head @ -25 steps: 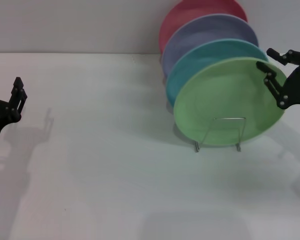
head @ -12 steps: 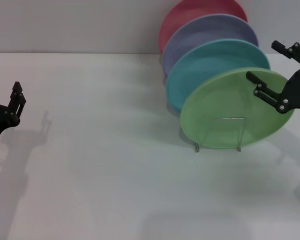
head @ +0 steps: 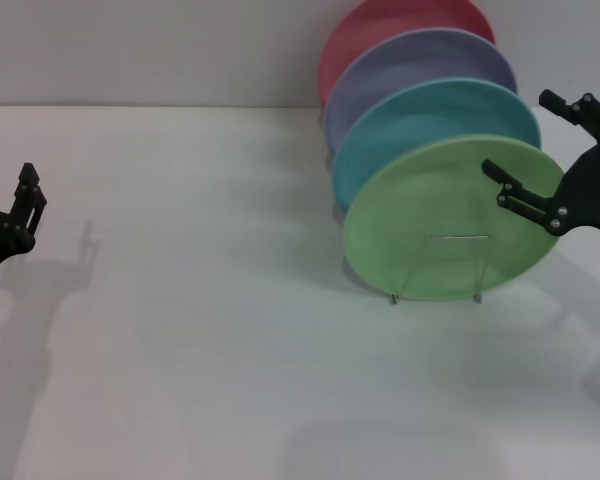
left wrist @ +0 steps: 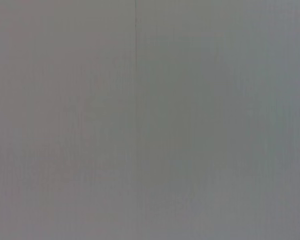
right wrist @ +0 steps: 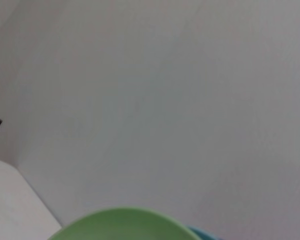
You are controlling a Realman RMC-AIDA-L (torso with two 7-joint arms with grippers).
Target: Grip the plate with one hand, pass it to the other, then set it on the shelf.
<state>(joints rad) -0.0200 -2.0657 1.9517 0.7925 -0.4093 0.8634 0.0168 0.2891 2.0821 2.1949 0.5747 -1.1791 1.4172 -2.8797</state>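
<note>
The pale-green plate point(head: 430, 225) leans in the front slot of the silver wire shelf point(head: 458, 240), ahead of the turquoise plate point(head: 420, 120). My right gripper point(head: 520, 135) is at the plate's upper right rim. Its jaws stand apart: one finger point(head: 505, 182) is in front of the plate's face, the other point(head: 570, 105) behind the rim. The plate's top edge shows in the right wrist view point(right wrist: 125, 225). My left gripper point(head: 25, 195) hangs at the far left edge, away from the plates. The left wrist view shows only a blank grey surface.
Behind the turquoise plate stand a lavender plate point(head: 420, 65) and a red plate point(head: 380, 25) in the same rack, close to the back wall. The white table point(head: 200, 300) stretches to the left and front of the rack.
The green plate has shifted slightly. My right gripper's fingers have spread wider. The left gripper has drifted a little to the left.
</note>
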